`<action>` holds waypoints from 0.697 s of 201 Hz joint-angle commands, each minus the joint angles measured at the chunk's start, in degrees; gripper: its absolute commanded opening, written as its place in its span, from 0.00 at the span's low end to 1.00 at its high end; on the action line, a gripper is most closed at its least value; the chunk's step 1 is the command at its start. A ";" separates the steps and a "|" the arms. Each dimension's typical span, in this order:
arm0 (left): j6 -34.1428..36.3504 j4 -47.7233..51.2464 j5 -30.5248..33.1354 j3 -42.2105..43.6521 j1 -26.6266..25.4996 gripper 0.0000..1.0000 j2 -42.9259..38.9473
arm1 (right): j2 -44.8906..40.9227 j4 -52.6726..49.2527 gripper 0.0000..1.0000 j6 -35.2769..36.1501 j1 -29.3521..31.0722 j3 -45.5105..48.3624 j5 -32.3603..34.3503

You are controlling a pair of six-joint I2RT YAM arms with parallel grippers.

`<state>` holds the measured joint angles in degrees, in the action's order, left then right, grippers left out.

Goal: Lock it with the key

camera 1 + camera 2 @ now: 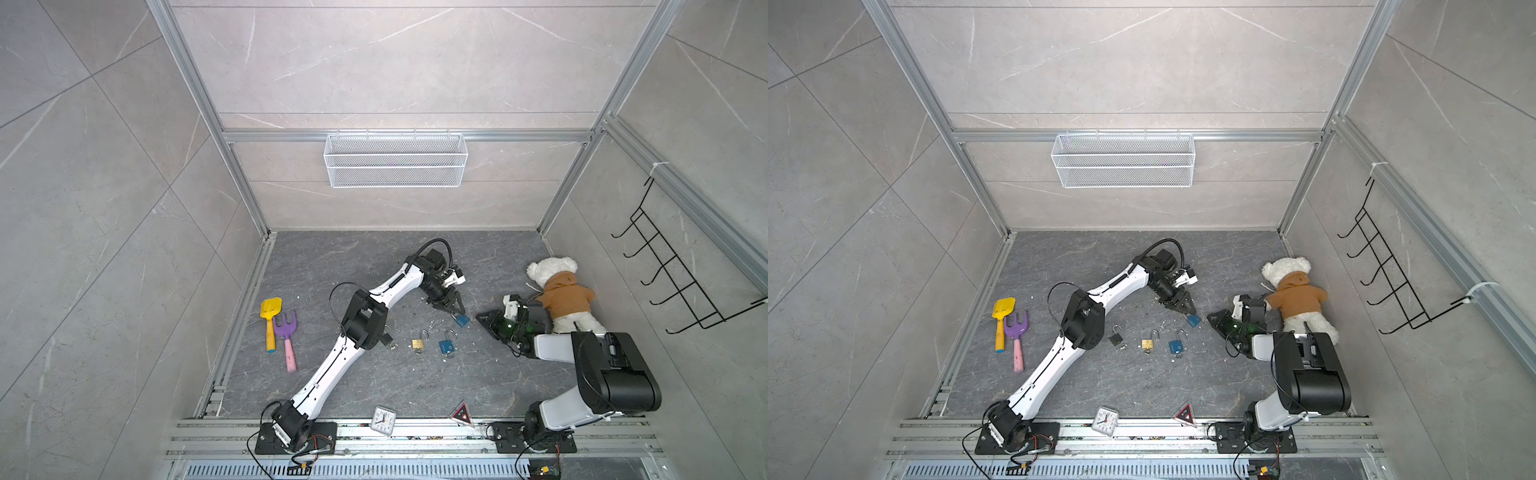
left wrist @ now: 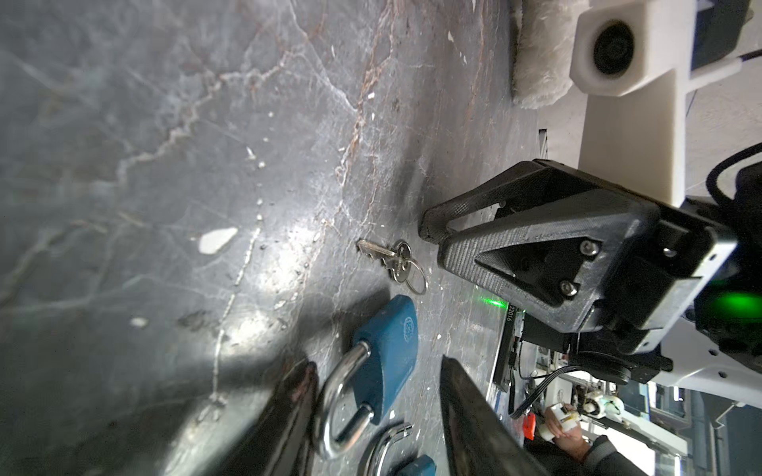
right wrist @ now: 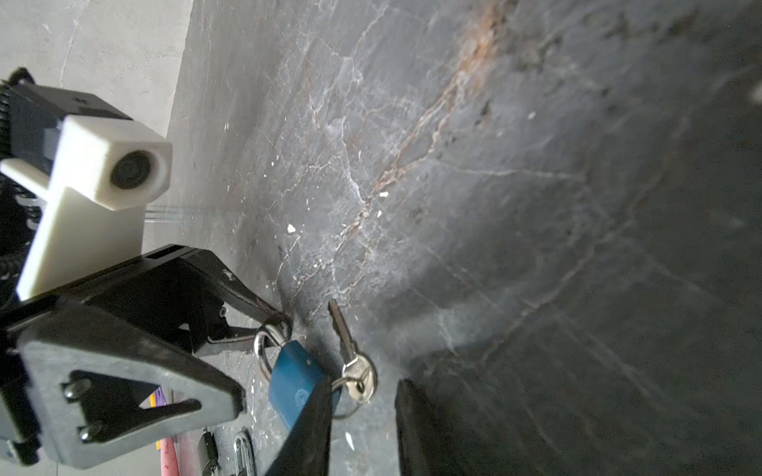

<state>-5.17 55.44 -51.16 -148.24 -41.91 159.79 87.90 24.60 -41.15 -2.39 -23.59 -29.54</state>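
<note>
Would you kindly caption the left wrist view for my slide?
Open left claw straddles the blue padlock; the key lies loose near the right claw.

The left gripper (image 1: 459, 311) points down at a blue padlock (image 1: 462, 320) right of the tabletop's (image 1: 332, 257) middle. The right gripper (image 1: 480, 318) lies low, just beside it. A brass padlock (image 1: 418, 343) and a second blue padlock (image 1: 446, 346) sit nearer the front edge. A teddy bear (image 1: 559, 291) lies by the right edge.

Teddy bear (image 1: 561, 295), shovel (image 1: 271, 312), rake (image 1: 287, 334) and clock (image 1: 383, 420) lie scattered.

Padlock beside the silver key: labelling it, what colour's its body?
Blue padlock; left wrist view.
</note>
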 commanded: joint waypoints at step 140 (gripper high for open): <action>-5.88 -46.48 23.82 57.45 1.61 1.00 -59.17 | -20.55 -42.72 0.36 16.76 14.34 -18.16 10.67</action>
<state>-6.07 22.31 -32.93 -99.96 -39.94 108.97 68.99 -6.74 -28.93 7.33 -39.68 -24.60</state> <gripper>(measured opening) 0.995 0.335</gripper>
